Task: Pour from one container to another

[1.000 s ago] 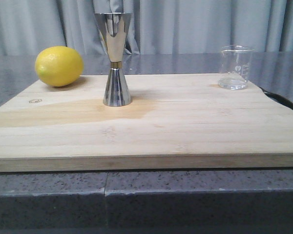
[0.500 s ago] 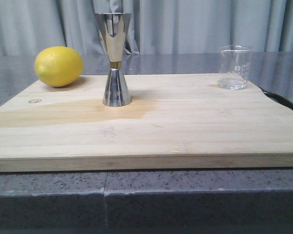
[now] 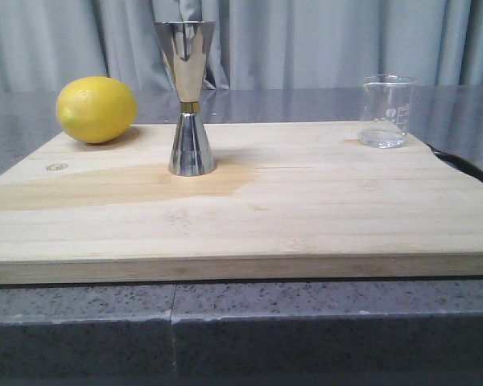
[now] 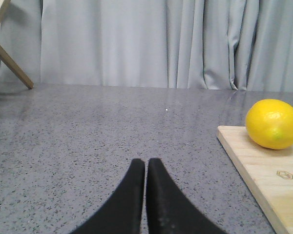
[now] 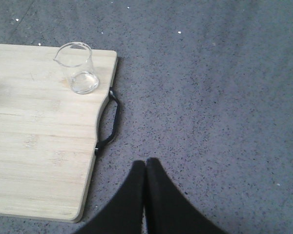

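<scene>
The small clear glass beaker (image 3: 385,111) stands upright at the back right of the wooden board (image 3: 306,209); the right wrist view also shows the beaker (image 5: 78,68) near the board's corner. The tall steel jigger (image 3: 190,96) with a brass band at its waist stands upright left of the board's middle. My left gripper (image 4: 145,163) is shut and empty over the grey counter, left of the board. My right gripper (image 5: 146,163) is shut and empty over the counter, to the right of the board (image 5: 39,131). Neither gripper shows in the front view.
A yellow lemon (image 3: 96,109) lies at the board's back left corner, and the left wrist view also has the lemon (image 4: 273,123) in sight. A black handle (image 5: 110,122) sticks out from the board's right edge. Grey curtains hang behind the counter. A wooden leg (image 4: 10,61) stands far left.
The front view's scene has shifted very slightly to the left. Beaker, jigger and lemon keep their places on the board.
</scene>
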Robot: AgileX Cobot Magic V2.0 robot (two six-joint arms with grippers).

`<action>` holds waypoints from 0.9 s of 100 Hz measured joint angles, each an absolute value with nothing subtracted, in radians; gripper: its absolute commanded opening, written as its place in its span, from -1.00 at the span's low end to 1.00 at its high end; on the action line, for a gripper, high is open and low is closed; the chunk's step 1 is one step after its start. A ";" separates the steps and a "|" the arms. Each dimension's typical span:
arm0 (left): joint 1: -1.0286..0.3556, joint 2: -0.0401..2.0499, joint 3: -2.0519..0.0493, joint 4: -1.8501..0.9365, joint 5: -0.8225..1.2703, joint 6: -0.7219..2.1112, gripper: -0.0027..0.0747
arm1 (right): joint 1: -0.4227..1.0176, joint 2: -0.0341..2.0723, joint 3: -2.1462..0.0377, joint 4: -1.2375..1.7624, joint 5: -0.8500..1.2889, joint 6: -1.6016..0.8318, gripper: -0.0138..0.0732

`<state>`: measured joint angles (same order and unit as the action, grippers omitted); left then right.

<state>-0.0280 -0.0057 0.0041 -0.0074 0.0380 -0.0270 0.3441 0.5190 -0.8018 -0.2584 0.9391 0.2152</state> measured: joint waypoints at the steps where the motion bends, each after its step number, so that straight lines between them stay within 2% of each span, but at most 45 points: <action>1: -0.028 -0.006 0.004 -0.007 0.036 -0.027 -0.98 | 0.344 0.519 -0.802 -0.258 0.939 0.215 -0.85; 72: -0.028 -0.006 0.004 -0.007 0.033 -0.027 -0.98 | 0.342 0.512 -0.797 -0.262 0.937 0.215 -0.85; 90: -0.028 -0.006 0.004 -0.007 0.033 -0.027 -0.98 | 0.199 0.417 -0.696 -0.211 0.797 0.215 -0.85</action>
<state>-0.0280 -0.0057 0.0041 -0.0074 0.0329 -0.0270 0.1992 0.4170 -0.6965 -0.2108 0.7970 0.2152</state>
